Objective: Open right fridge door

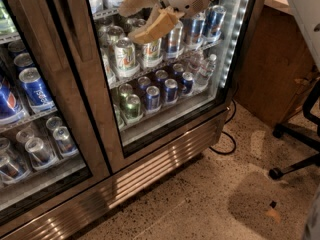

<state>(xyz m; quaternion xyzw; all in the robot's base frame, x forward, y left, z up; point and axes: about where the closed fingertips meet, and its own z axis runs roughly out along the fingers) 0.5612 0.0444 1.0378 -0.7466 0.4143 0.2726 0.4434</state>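
Observation:
The right fridge door is a steel-framed glass door and looks closed, with cans on shelves behind its pane. Its dark vertical bar handle runs along the door's left edge near the top. My gripper hangs at the top of the view, in front of the glass and just right of the handle. Its two tan fingers are spread open with nothing between them. The arm comes in from the upper right.
The left glass door shows blue Pepsi cans. A wooden cabinet stands right of the fridge, with a black cable on the floor beside it. An office chair base sits at the right edge on speckled floor.

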